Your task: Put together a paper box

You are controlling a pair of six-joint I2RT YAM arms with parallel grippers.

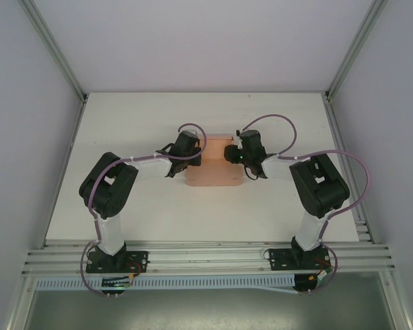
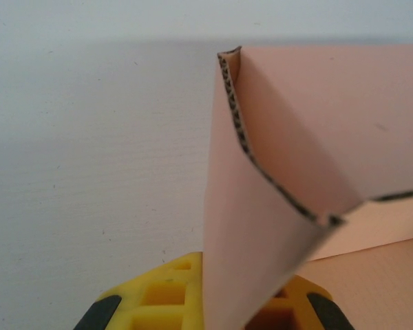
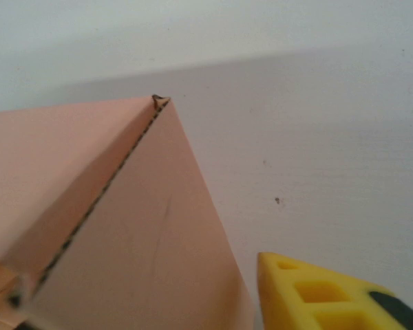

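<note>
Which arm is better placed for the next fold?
Right, probably. The left gripper is shut on a raised flap of the paper box; the right gripper looks free, one finger beside another flap.

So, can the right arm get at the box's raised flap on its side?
Probably yes: the right gripper is at the paper box, one finger close beside the raised flap, with nothing between them.

Black-and-white arms, purple cables, yellow fingers

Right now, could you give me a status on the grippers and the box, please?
Left gripper shut on a raised flap of the paper box. Right gripper at the opposite flap, grip unclear. Nothing seen in the way.
</note>
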